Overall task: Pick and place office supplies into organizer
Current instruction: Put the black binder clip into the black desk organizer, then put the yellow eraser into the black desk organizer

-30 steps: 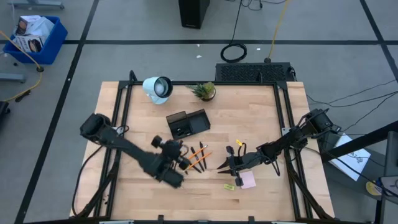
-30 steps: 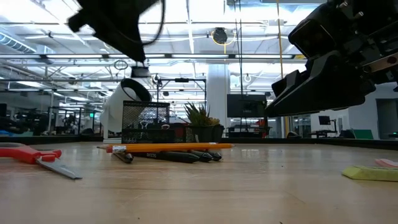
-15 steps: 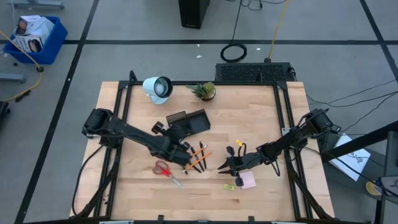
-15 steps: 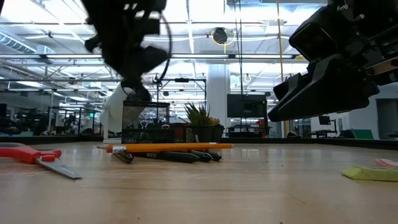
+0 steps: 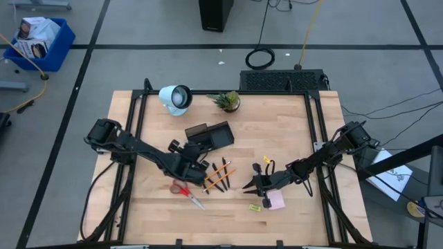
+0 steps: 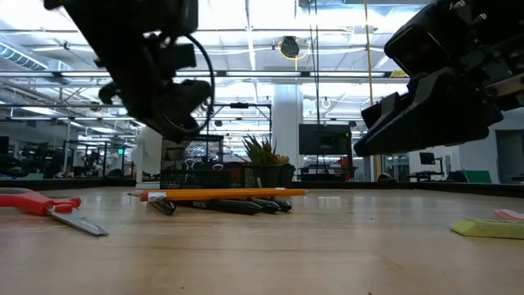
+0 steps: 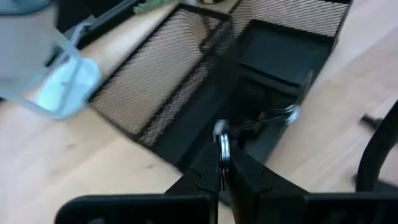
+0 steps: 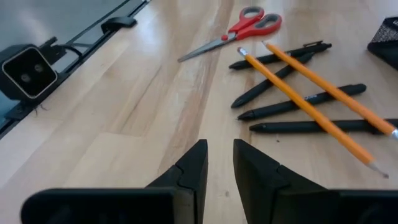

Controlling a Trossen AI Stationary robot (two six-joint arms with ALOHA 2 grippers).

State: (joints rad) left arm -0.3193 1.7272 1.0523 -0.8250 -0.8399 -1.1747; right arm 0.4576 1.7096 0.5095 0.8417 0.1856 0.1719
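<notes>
The black mesh organizer stands at the table's middle, with a wire-handled clip lying inside it. My left gripper hovers at its near left corner, shut on a small clip. Red-handled scissors lie flat toward the near edge. Black pens and orange pencils lie crossed in a heap beside them. My right gripper hangs above the table right of the pens, pointing at them, with a narrow gap between its fingers and nothing in it. The pink sticky-note pad and a yellow bit lie under the right arm. My left gripper pinches a small clip between its two fingertips. Only the clip's silver wire loop shows, sticking out past the fingertips; the fingers hide the rest. The fingers slant down from the near side toward the organizer.
A white round lamp and a small potted plant stand at the far edge behind the organizer. Another yellow bit lies right of the pens. Bare wood stretches along the near left and the far right of the table.
My left gripper has moved from above the scissors near the table's near edge toward the far edge, up to the organizer's near side. The scissors, hidden under the arm before, now show.
</notes>
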